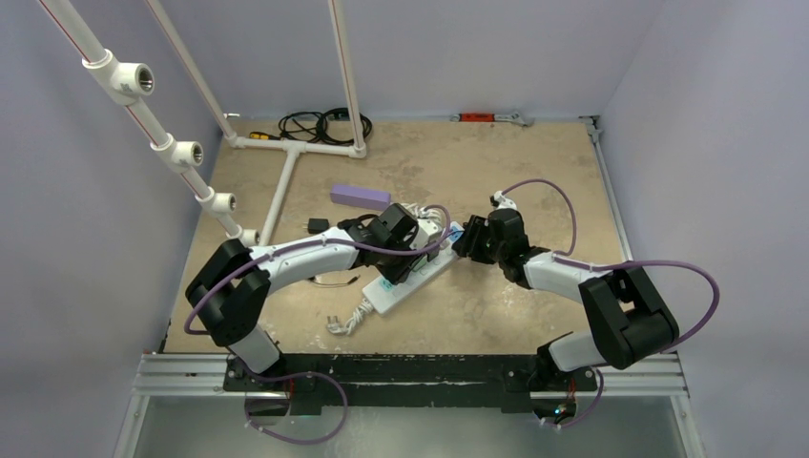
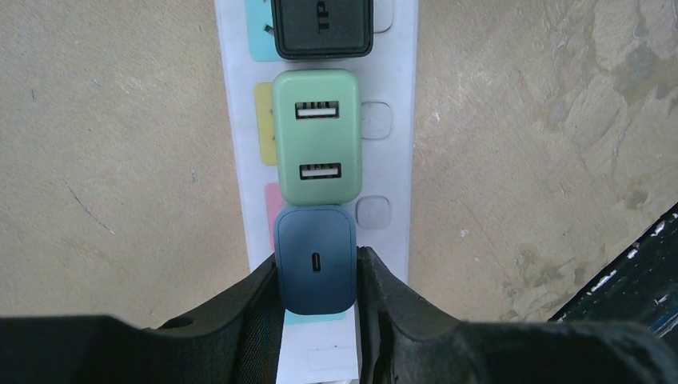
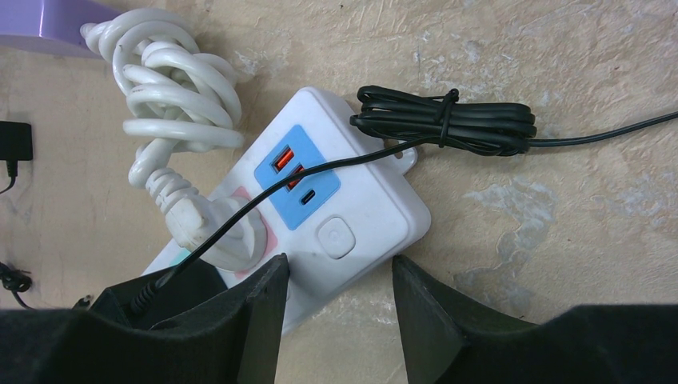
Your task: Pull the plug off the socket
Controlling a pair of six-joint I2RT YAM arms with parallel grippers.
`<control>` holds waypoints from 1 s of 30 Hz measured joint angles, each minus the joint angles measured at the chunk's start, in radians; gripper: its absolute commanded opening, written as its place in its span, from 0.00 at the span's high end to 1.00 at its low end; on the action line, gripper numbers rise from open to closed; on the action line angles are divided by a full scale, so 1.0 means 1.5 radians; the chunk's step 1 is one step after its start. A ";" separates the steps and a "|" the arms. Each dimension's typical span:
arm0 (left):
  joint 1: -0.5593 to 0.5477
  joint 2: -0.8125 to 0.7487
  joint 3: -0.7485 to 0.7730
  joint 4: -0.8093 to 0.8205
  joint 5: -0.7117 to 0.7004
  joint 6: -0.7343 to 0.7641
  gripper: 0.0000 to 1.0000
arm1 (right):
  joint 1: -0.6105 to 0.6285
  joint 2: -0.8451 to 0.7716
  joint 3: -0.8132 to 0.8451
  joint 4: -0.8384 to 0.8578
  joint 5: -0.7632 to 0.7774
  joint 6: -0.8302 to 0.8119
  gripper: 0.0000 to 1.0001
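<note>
The socket (image 1: 410, 279) is a long white power strip lying slantwise mid-table. In the left wrist view its white body (image 2: 396, 160) carries three plugs in a row: a black one (image 2: 323, 28), a pale green USB charger (image 2: 316, 138) and a dark blue plug (image 2: 315, 276). My left gripper (image 2: 317, 258) is shut on the dark blue plug, one finger against each side, and the plug still sits in the strip. My right gripper (image 3: 339, 264) stands open at the strip's switch end (image 3: 376, 200). Its left finger is over the strip's edge and its right finger is over the bare table.
A bundled white cord (image 3: 172, 88) and a tied black cable (image 3: 444, 120) lie by the strip's far end. A purple box (image 1: 361, 196), a small black adapter (image 1: 317, 226) and a white pipe frame (image 1: 286, 162) stand behind, with a coiled black cable (image 1: 315, 124) at the back wall.
</note>
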 measured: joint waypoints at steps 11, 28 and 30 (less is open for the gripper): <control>0.002 -0.046 -0.060 0.066 0.006 -0.001 1.00 | -0.001 0.000 0.000 0.000 -0.006 -0.001 0.47; -0.078 -0.061 -0.076 0.075 -0.107 0.009 1.00 | 0.000 0.001 0.001 0.000 -0.010 -0.001 0.47; -0.073 -0.061 -0.076 0.075 -0.102 0.010 1.00 | 0.000 0.002 0.001 0.000 -0.010 -0.001 0.47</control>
